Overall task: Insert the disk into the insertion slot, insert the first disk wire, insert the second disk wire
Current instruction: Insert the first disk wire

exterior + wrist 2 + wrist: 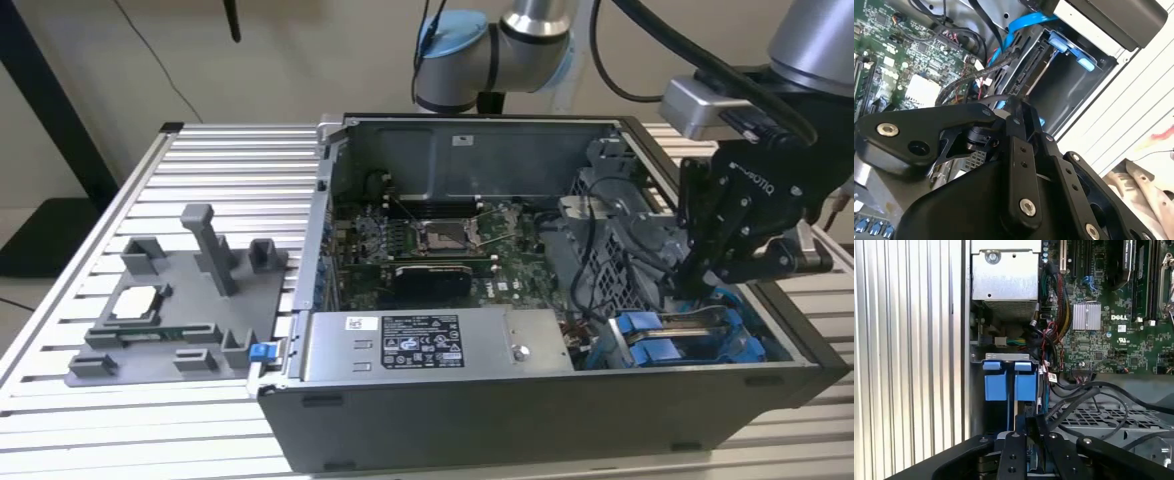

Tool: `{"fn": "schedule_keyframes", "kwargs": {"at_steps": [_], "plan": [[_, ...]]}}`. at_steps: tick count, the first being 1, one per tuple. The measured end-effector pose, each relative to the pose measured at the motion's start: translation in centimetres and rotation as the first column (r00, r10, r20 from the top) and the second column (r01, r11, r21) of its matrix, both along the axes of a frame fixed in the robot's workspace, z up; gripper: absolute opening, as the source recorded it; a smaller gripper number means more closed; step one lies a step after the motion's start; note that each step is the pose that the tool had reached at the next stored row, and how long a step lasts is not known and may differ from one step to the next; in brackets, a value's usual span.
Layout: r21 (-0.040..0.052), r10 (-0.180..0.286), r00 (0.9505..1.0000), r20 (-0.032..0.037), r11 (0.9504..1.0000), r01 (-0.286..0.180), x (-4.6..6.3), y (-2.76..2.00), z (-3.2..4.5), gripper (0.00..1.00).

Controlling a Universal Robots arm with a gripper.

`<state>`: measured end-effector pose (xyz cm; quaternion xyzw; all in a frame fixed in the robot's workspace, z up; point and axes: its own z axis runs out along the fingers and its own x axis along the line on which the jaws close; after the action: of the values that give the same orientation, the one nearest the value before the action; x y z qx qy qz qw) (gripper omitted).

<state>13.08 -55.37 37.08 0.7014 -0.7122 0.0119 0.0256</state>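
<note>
Ribbed table [227,140]; end effector [691,287] over slot [674,345]

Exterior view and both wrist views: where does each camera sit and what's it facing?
Exterior view: off the arm, above the table, looking down into the open computer case; arm and hand at the exterior view's right.
First wrist view: rides behind the hand, faces blue carrier tabs and motherboard.
Second wrist view: also behind the hand, faces the insertion slot.
Shared: both wrist views show the hand and the motherboard.

exterior view overlooks computer case [534,420]; both wrist views close on insertion slot [1074,95].
</note>
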Motion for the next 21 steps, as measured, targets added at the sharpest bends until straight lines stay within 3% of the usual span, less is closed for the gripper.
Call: {"fn": "schedule_keyframes", "kwargs": {"at_steps": [21], "plan": [[-0.0191,0.0,1.0,0.0006,0.9998,0.0,0.0,0.0,-0.3,0.0]]}}
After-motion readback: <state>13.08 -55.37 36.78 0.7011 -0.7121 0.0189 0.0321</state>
